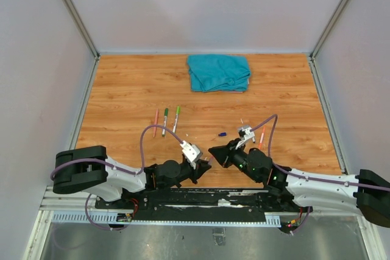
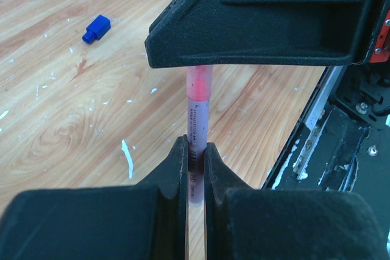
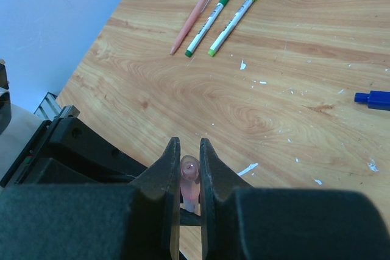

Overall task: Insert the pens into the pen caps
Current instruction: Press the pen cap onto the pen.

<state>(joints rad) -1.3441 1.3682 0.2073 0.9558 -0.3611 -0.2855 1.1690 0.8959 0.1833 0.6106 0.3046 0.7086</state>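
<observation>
My left gripper (image 1: 206, 164) (image 2: 195, 147) is shut on a pale-barrelled pen (image 2: 198, 123) that points away from it. The pen's far end sits in a red-pink cap (image 2: 199, 83). My right gripper (image 1: 213, 150) (image 3: 189, 150) is shut on that cap (image 3: 189, 172), seen end-on between its jaws. The two grippers meet tip to tip just above the table's near edge. An orange pen (image 1: 156, 122) (image 3: 192, 19), a dark green pen (image 1: 165, 120) (image 3: 211, 19) and a light green pen (image 1: 177, 118) (image 3: 237, 15) lie side by side, capped. A loose blue cap (image 1: 222, 133) (image 2: 96, 29) (image 3: 373, 99) lies on the wood.
A folded teal cloth (image 1: 218, 72) lies at the back centre. Another orange-red pen (image 1: 262, 135) lies right of the grippers by the right arm's cable. White flecks dot the wooden table (image 1: 122, 89). The black base rail (image 2: 341, 132) runs along the near edge.
</observation>
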